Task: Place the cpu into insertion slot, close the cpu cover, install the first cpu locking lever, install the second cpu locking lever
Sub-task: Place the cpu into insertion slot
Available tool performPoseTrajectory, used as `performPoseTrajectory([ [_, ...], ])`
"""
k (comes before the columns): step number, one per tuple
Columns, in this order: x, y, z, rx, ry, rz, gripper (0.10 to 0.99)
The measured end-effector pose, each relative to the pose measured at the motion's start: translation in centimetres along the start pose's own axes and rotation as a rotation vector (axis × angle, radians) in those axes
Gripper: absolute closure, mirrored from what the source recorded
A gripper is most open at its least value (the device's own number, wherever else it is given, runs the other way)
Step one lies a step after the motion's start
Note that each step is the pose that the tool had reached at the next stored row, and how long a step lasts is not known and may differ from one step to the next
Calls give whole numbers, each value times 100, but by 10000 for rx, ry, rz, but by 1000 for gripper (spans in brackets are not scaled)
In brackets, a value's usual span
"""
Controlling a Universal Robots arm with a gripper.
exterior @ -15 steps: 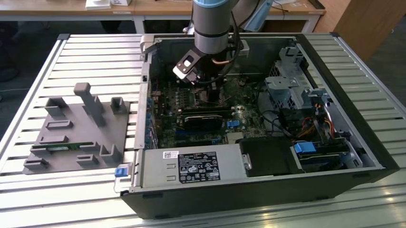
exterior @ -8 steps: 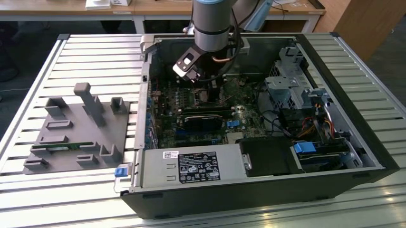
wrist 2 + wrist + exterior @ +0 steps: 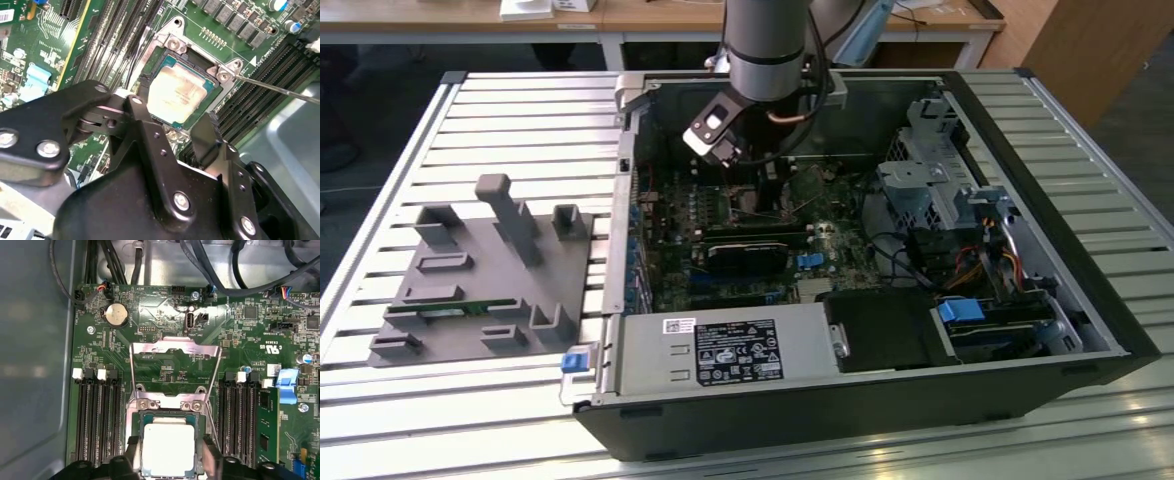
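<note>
Chip lies seated in the socket, directly between the gripper's spread fingers. Cover stands flipped open just beyond the fingertips, so closing it and latching both levers remain undone.

The arm above the gripper is a smooth silver-grey cylinder. Just above the gripper, a small black box with a white face sits at the wrist, beside a copper-coloured cable loop. The gripper itself is matt black, with thick jointed links and a rounded body studded with bright silver screws.
</note>
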State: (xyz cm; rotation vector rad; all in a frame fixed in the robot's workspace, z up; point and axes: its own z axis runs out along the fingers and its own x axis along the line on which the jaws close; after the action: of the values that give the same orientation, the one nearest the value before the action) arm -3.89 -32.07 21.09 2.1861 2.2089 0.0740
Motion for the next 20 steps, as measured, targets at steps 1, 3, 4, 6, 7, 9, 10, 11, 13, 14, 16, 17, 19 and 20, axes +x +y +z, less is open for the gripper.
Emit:
performPoseTrajectory([
  [1,0,0,-9,0,0,0,490],
  [3,1,1,-18,0,1,0,612],
  [4,1,1,-18,-1,4,0,671],
  [6,0,1,-20,0,2,0,729],
  [7,0,1,-20,0,1,0,788],
  [9,-2,1,-21,2,-1,0,847],
  [10,-3,2,-21,2,-1,-1,847],
  [11,-5,3,-20,1,0,-1,906],
  [13,-5,8,-20,6,1,0,969],
  [14,-5,10,-20,8,1,1,969],
  [16,-6,13,-19,12,2,0,969],
  [17,-6,17,-19,17,4,-1,969],
  [19,-6,25,-19,27,6,1,969],
  [20,-6,25,-19,27,7,1,969],
])
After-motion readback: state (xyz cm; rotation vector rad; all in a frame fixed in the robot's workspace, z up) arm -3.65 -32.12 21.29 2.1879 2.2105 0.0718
